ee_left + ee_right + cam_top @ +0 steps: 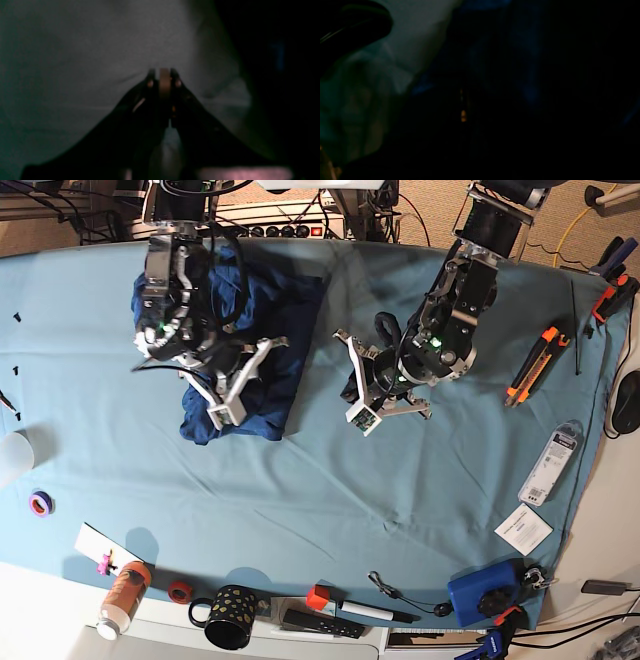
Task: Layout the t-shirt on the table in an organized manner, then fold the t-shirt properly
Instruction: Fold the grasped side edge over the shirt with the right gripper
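navy t-shirt bunched near table far edge, teal front bare

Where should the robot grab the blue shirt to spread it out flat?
Probably the t-shirt is best pinched at its flat straight edge, coming from above on the side toward the table's middle. The rest is bunched under the right gripper, so a single layer is hard to find there.

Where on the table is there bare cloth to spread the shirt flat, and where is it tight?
Widest bare stretch of the table: centre, below the t-shirt and left gripper, above the mug. Also free: left of the shirt, above the purple tape roll. Crowded: near edge's clutter, and right side with the orange cutter.
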Motion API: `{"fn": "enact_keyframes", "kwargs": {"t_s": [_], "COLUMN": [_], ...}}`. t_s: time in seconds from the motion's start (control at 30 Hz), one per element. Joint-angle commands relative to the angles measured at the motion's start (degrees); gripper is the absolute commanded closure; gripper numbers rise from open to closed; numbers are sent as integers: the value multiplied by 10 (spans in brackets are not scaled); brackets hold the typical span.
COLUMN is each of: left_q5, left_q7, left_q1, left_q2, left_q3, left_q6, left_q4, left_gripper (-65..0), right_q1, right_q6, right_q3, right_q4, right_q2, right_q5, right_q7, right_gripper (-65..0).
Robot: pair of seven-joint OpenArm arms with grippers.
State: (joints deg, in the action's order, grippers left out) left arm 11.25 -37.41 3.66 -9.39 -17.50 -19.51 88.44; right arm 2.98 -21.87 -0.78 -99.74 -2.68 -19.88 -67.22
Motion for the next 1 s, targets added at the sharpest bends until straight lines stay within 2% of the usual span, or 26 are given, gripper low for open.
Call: {"fn": "enact_keyframes", "kwargs": {"t_s": [0.0,0.23,0.47,0.57,0.73,0.8,0.9,0.97], "left_q5": [4,4,4,4,4,4,4,4], "left_q7": [-2,-2,-2,-2,-2,-2,-1,0], "left_q1": [2,-7,-7,-7,-7,-7,-7,-7], "left_q2": [2,2,2,1,1,2,2,2], "left_q3": [1,1,1,1,1,1,1,1], "left_q6": [-1,-1,-1,-1,-1,-1,-1,0], "left_q4": [8,8,8,8,8,8,8,8], "left_gripper": [-23,-23,-24,-24,-24,-24,-24,-24], "right_q1": [-13,-46,-68,-75,-82,-84,-87,-88], "right_q6": [6,8,31,34,34,34,34,34], "right_q3": [-9,-70,-136,-157,-181,-181,-180,-180], "right_q4": [-7,-7,-7,-7,-7,-8,-8,-8], "right_q2": [0,0,0,0,0,0,0,0], "right_q5": [7,54,131,155,167,167,167,167], "right_q7": [9,-20,-44,-55,-55,-55,-52,-49], "right_gripper": [0,0,0,-32,-37,-98,-259,-289]}}
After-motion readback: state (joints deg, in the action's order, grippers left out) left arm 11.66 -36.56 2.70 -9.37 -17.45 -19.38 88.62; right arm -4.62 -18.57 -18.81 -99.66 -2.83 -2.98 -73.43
